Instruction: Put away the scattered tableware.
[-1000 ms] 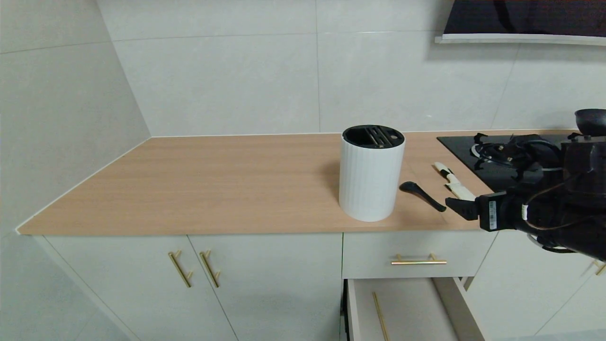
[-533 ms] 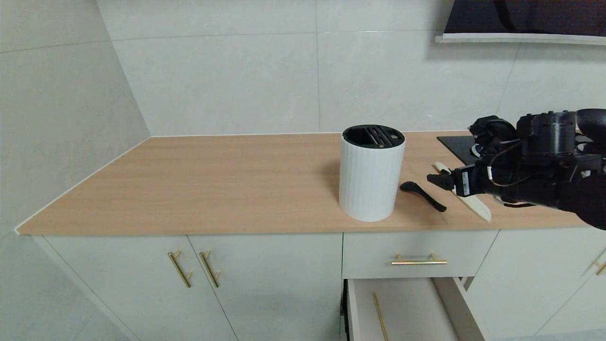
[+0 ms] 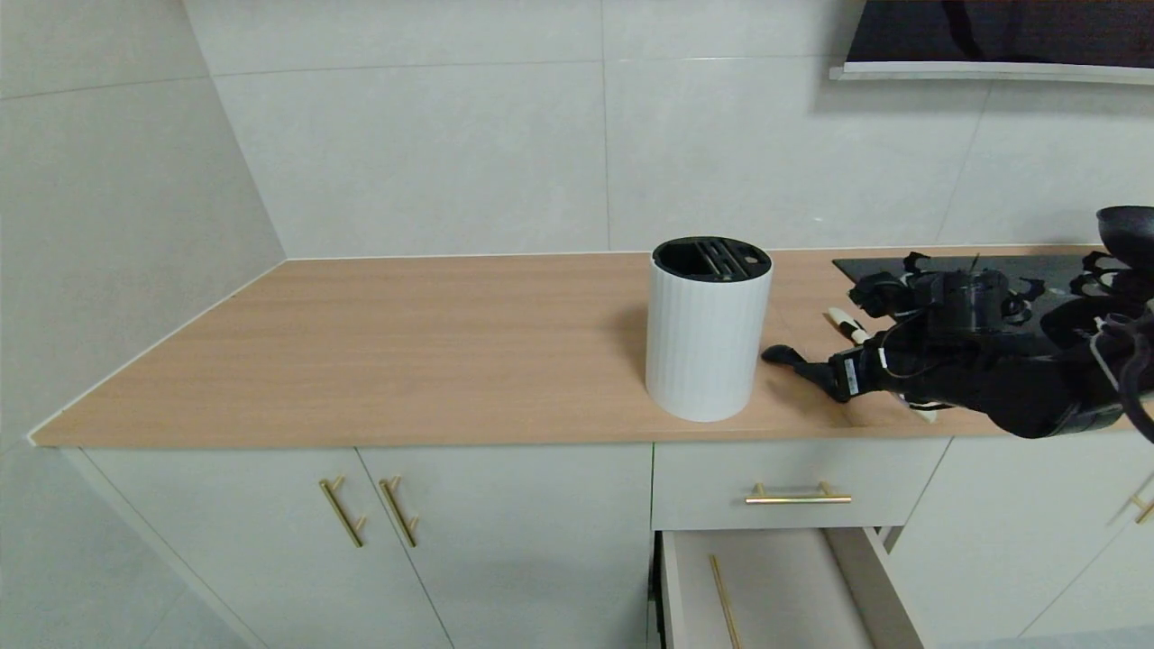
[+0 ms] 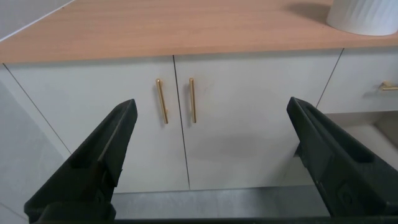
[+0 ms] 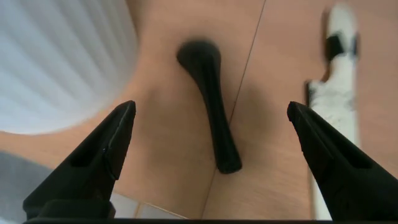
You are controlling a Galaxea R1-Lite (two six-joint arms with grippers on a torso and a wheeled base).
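A white ribbed utensil holder (image 3: 709,347) with a black slotted top stands on the wooden counter (image 3: 433,351). Just to its right lies a black utensil (image 3: 781,355), and beyond that a white knife (image 3: 842,318) partly hidden by my right arm. My right gripper (image 3: 816,371) is low over the black utensil and open. In the right wrist view the black utensil (image 5: 208,102) lies between the spread fingers of the right gripper (image 5: 210,111), with the holder (image 5: 56,62) on one side and the knife (image 5: 336,106) on the other. My left gripper (image 4: 211,162) hangs open before the cabinet doors (image 4: 249,124), below the counter.
A black cooktop (image 3: 911,270) with a dark pot (image 3: 1125,230) is at the counter's right end. Under the counter a drawer (image 3: 775,586) stands pulled out below a shut one with a gold handle (image 3: 798,497). The counter's left half is bare wood.
My right arm rose from in front of the counter edge, swung left over the knife, then lowered onto the black utensil. The holder, knife and utensil have not moved.
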